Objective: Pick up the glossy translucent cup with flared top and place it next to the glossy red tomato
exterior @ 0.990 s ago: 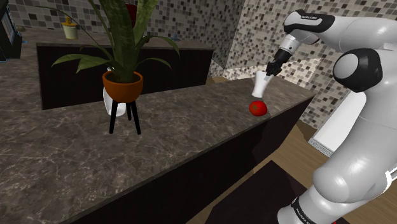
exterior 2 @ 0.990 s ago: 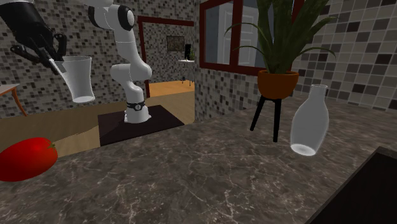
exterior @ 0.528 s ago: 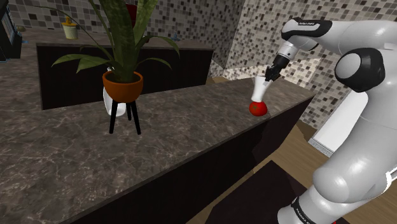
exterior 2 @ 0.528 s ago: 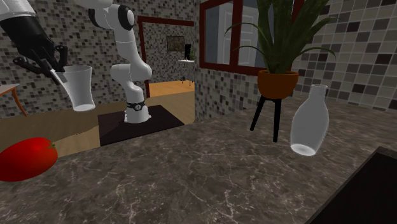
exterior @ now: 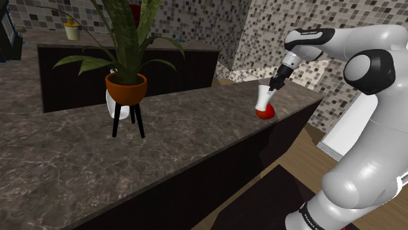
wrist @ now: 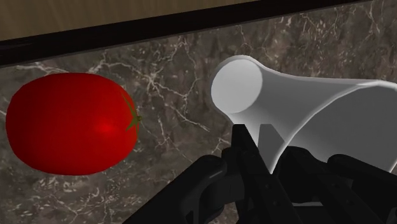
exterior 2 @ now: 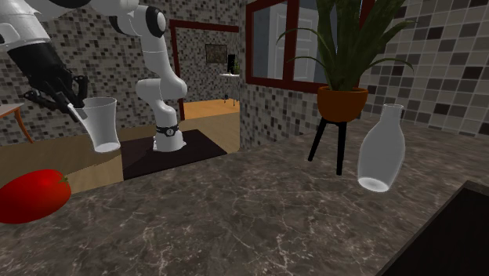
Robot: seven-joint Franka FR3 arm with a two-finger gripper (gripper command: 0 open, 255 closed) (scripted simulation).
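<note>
Mosaic-tiled walls enclose a dark marble counter (white-veined), a red-framed window and a wooden floor.

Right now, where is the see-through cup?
In the second exterior view the cup hangs at the left, clasped by its rim in the black gripper, a little above and right of the red tomato near the counter edge.

In the shoulder view the tomato is partly covered by the cup, and what seems a white vase is largely hidden behind the pot. In the second exterior view the tomato is cut by the left edge, the plant by the top. In the wrist view the cup's flared rim is cut off.
</note>
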